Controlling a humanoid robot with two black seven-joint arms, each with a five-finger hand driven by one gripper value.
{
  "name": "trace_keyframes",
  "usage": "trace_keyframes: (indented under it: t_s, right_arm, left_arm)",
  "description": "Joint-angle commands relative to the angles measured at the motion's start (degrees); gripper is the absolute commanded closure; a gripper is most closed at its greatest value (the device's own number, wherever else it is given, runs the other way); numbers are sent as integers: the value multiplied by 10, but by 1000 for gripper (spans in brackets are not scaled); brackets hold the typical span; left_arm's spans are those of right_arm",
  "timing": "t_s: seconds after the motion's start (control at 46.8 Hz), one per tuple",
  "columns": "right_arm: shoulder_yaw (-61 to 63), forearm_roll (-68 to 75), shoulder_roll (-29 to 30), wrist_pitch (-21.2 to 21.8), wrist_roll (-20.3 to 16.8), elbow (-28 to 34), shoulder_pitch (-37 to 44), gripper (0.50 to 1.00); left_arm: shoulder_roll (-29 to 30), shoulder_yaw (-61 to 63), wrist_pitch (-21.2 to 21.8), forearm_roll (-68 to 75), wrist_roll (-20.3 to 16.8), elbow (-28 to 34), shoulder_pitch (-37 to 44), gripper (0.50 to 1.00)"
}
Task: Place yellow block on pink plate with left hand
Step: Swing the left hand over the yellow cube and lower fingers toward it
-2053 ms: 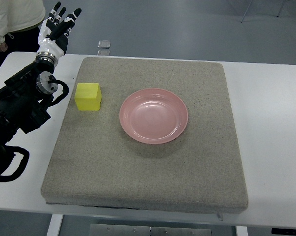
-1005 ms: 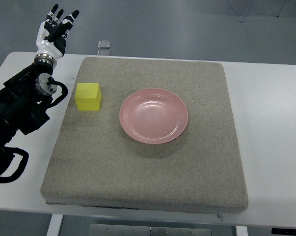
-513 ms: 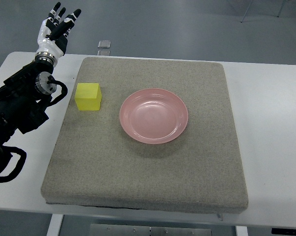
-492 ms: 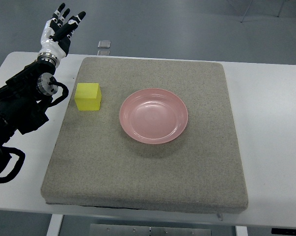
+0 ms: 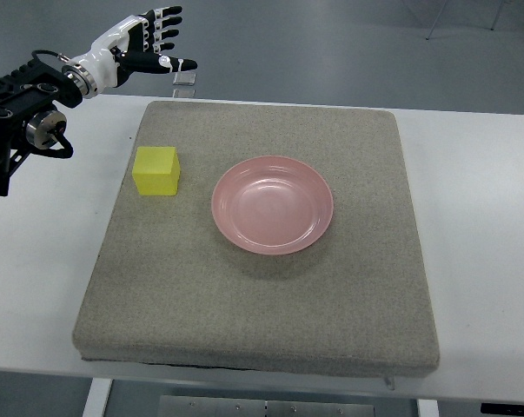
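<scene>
Fingers (image 5: 162,24) of our left hand (image 5: 142,45) are spread and loosely bent, holding nothing, above the far left corner of the table (image 5: 479,200). Our arm (image 5: 23,109) behind it is black, jointed metal with looping cables, while the hand wears a white shell with black segments.

We work over a white, smooth table set in a room with a plain grey floor (image 5: 331,52). A thick grey mat (image 5: 262,321) of coarse, felt-like cloth covers most of the tabletop, square with rounded corners.

On the mat near its far left corner we see the yellow block (image 5: 155,170), a matte cube with soft edges, resting flat and well apart from the hand. Just right of it, close to the middle of the mat, lies the pink plate (image 5: 272,205), round, shallow and glossy, with nothing on it. A clear strip of mat separates block and plate; they do not touch.

Beyond the far edge of the table, a small grey square thing (image 5: 185,78) lies on the floor, partly hidden behind our thumb; we cannot tell what it is.
</scene>
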Motion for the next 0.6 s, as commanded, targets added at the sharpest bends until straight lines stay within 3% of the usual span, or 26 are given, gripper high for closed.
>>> trace_keyframes:
  t_s: [0.0,0.171,0.342,0.578]
  right_arm:
    - [0,0,0,0,0,0,0,576]
    - [0,0,0,0,0,0,0,576]
    - [0,0,0,0,1,0,0,576]
    - [0,0,0,0,1,0,0,576]
  left_arm:
    - [42,16,-11,96,3,-64,-20,512]
    - [103,19,-23,283,2,-113,-58,527]
    - [129,19,-89,348,1,-131,-77,527]
    - [147,18,-89,510,-4,-158,-67,576]
